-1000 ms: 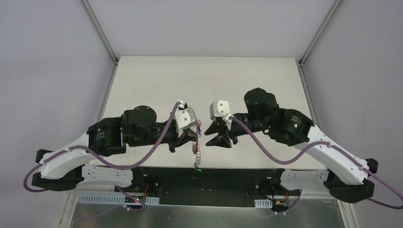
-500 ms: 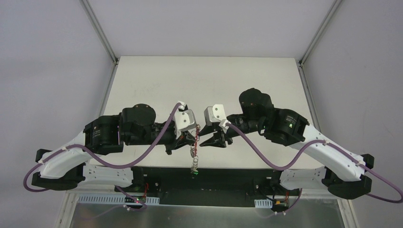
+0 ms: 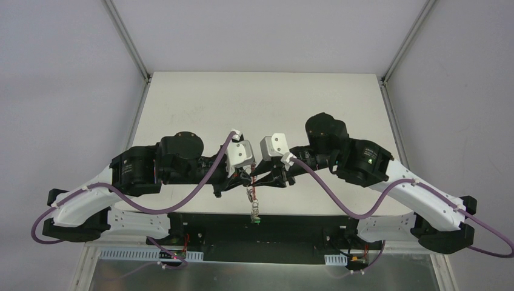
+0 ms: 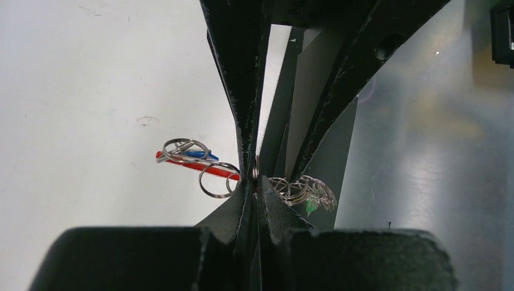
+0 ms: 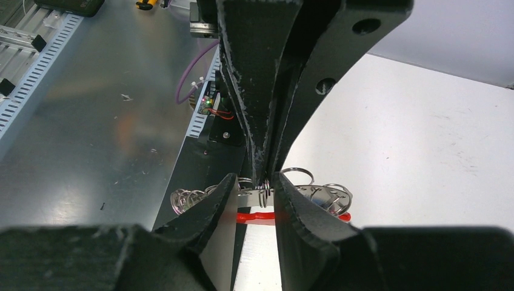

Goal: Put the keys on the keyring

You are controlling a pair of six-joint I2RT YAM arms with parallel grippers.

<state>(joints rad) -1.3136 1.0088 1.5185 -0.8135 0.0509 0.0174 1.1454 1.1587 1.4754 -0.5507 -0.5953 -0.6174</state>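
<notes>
My left gripper [image 3: 246, 177] [image 4: 255, 179] is shut on a thin silvery ring of the keyring bunch and holds it above the table's near edge. The keyring's red section [image 4: 195, 166] juts left of the fingers, with a blue-headed key [image 4: 200, 155] and loose rings beside it. More rings and a green-headed key [image 4: 311, 207] hang to the right. In the top view the bunch [image 3: 253, 200] dangles below the fingers, with the green head [image 3: 256, 220] lowest. My right gripper [image 3: 263, 176] [image 5: 255, 179] is open, its jaws either side of the pinched ring [image 5: 265, 191], the red section [image 5: 257, 217] just below.
The white table [image 3: 267, 103] stretches behind the arms. A black bar [image 3: 260, 227] and a metal shelf [image 5: 91, 121] with slotted cable ducts lie under the bunch at the near edge. Purple cables loop from both wrists.
My right gripper has moved left until its open jaws straddle the ring held by my left gripper. The left gripper has shifted slightly toward the near edge, and the bunch swung with it.
</notes>
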